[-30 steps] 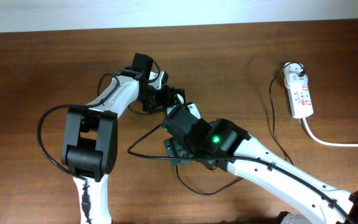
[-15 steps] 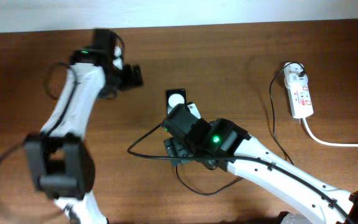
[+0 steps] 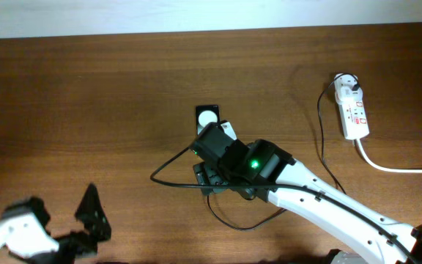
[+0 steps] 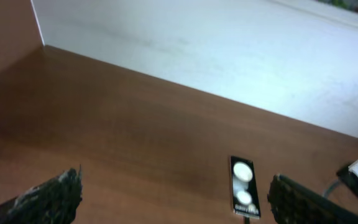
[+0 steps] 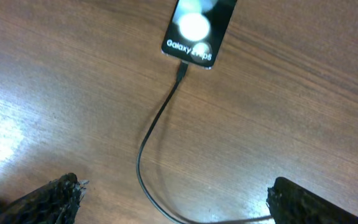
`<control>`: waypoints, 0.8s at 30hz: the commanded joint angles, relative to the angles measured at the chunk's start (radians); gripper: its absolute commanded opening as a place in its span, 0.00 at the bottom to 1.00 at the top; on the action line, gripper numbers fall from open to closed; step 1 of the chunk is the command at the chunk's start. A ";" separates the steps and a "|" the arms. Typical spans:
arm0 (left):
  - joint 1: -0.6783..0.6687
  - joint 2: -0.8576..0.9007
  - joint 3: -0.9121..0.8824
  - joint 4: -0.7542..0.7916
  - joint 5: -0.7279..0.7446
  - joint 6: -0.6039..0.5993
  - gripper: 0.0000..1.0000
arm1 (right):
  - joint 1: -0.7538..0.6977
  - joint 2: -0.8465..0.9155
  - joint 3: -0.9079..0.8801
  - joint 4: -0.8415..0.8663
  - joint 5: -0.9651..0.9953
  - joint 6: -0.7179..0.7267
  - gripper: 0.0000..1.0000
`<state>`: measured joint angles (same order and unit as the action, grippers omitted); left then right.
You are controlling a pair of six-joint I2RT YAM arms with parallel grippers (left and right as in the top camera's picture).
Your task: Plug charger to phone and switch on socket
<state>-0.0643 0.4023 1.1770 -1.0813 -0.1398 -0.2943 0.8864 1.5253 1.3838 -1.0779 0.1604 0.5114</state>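
The phone (image 5: 194,31) lies flat with two white reflections, and the charger's connector tip (image 5: 182,71) sits in its near end. The black charger cable (image 5: 145,155) curves down between the fingers of my right gripper (image 5: 179,205), which is open, empty and above the table just short of the phone. In the overhead view the phone (image 3: 208,117) is half hidden under my right arm (image 3: 258,165). The charger's white adapter (image 3: 345,84) is in the far end of the socket (image 3: 356,116). My left gripper (image 4: 173,205) is open and empty, far from the phone (image 4: 243,193).
The socket's thick white cord (image 3: 394,167) runs off to the right edge. The charger cable loops on the table left of and below my right arm (image 3: 168,167). My left arm (image 3: 28,238) sits at the front left corner. A white wall (image 4: 229,50) backs the table.
My left arm has swung away from the phone, first to the far left and then back to the front left corner. The right arm, phone and cable have not moved.
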 commanded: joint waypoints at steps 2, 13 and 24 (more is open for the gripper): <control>0.002 -0.037 -0.021 -0.262 -0.014 0.012 0.99 | 0.003 0.002 0.005 0.000 0.009 -0.007 0.99; 0.002 -0.354 -0.023 -0.365 -0.014 0.000 0.99 | 0.003 0.002 0.005 0.074 -0.138 -0.006 0.99; 0.002 -0.394 -0.002 -0.251 -0.077 -0.003 0.99 | -0.221 0.000 0.010 0.066 -0.018 0.001 0.92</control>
<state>-0.0643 0.0086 1.1782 -1.4597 -0.1478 -0.2951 0.7597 1.5253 1.3838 -0.9684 0.1192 0.5121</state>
